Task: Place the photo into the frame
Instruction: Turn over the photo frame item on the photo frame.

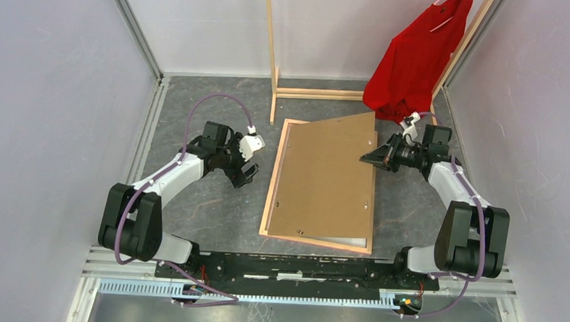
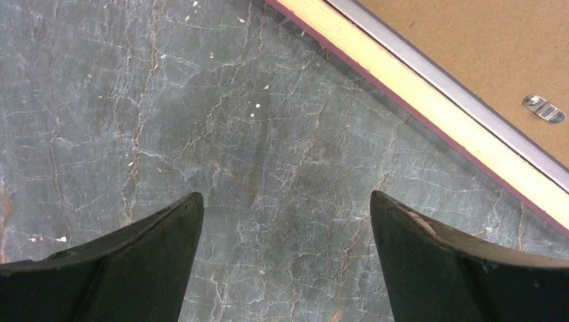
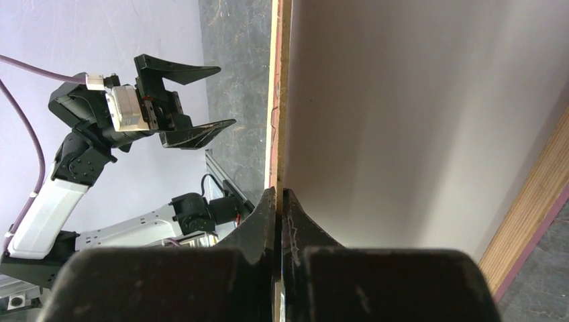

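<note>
Frame [image 1: 269,204] face down, centre of counter [image 1: 214,216]. Right jaws clenched on backing board [image 1: 325,177], far-right edge, board askew. Left jaws released, empty. Photo unseen (under board?). Squaring the board and clips [image 2: 545,109] likely remain.

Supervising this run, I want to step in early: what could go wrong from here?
The right gripper pinches the thin edge of the backing board, which might slip or swing. The left gripper is open, apart from the frame, so the frame may shift. The red shirt near the right arm could snag.
</note>
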Robot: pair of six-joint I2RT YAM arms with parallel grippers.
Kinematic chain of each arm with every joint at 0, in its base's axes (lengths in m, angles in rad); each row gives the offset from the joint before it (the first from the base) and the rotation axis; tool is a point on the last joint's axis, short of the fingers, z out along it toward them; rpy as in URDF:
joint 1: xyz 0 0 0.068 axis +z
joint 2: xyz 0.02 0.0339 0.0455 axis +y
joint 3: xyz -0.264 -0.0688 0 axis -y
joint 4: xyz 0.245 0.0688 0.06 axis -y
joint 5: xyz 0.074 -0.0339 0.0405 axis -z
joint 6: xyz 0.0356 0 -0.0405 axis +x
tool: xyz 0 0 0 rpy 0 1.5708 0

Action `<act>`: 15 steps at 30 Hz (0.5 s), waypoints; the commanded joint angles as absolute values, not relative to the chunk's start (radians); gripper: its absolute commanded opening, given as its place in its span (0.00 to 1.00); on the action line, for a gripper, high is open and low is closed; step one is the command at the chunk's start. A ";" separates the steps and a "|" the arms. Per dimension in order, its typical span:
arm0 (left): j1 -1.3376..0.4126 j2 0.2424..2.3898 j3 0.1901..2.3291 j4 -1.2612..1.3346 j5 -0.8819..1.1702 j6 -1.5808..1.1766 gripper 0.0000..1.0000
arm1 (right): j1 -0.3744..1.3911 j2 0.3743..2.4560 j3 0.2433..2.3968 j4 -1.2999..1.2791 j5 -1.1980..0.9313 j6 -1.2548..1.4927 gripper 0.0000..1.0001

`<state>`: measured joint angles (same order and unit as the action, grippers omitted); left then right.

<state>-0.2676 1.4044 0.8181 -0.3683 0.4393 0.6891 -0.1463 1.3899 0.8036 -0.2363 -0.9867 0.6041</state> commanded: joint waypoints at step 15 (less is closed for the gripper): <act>-0.322 1.465 0.814 -0.334 0.411 0.690 0.98 | -0.150 1.438 0.808 -0.040 -1.017 0.678 0.00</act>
<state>-0.3134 1.4418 0.8181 -0.3630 0.4191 0.6888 -0.1463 1.4319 0.7887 -0.1368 -0.9936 0.6739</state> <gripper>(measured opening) 0.982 0.023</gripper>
